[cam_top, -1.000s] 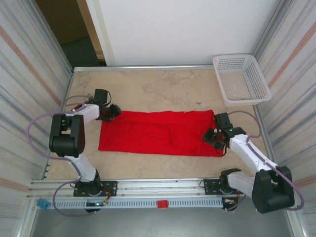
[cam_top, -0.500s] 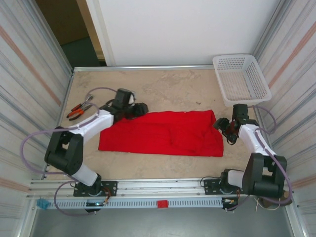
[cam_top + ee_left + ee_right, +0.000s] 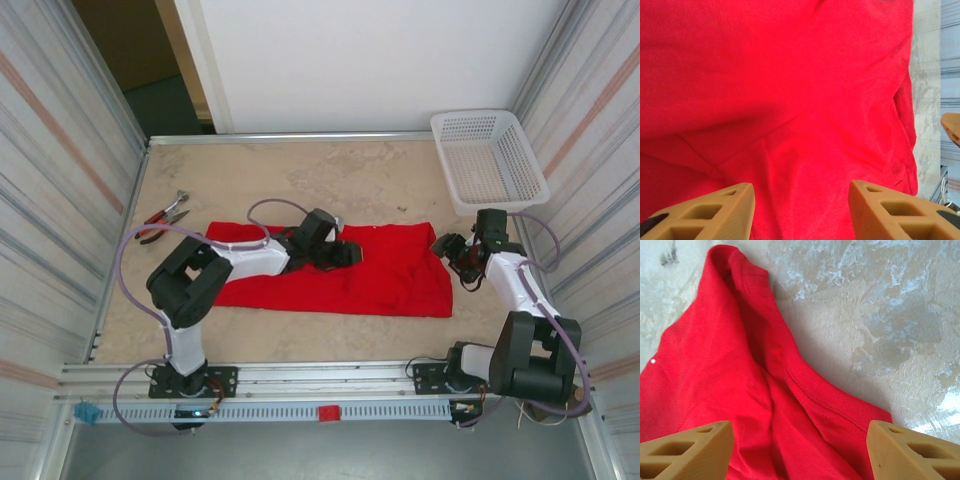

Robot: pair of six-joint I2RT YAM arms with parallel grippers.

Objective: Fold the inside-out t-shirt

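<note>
**Beige tabletop: red shirt spread out, both grippers open**

Mottled beige table (image 3: 300, 180) fills the middle of the top view, and the inside-out t-shirt (image 3: 390, 280) lies across its centre as a long red rectangle, one creased corner bunched at its upper right end. The left gripper (image 3: 350, 253) sits above the middle of the shirt, near its upper edge; a second ago it was at the shirt's left end. In the left wrist view its fingers (image 3: 715, 210) stand apart over plain red cloth with nothing between them. The right gripper (image 3: 447, 248) is beside the shirt's upper right corner, having moved up from the lower right edge. Its jaws are also spread, framing the corner's hem and bare table. Red-handled pliers (image 3: 160, 220) lie at the left of the frame, well apart from the shirt. A white mesh basket (image 3: 490, 160) sits in the upper right, its floor bare.
</note>
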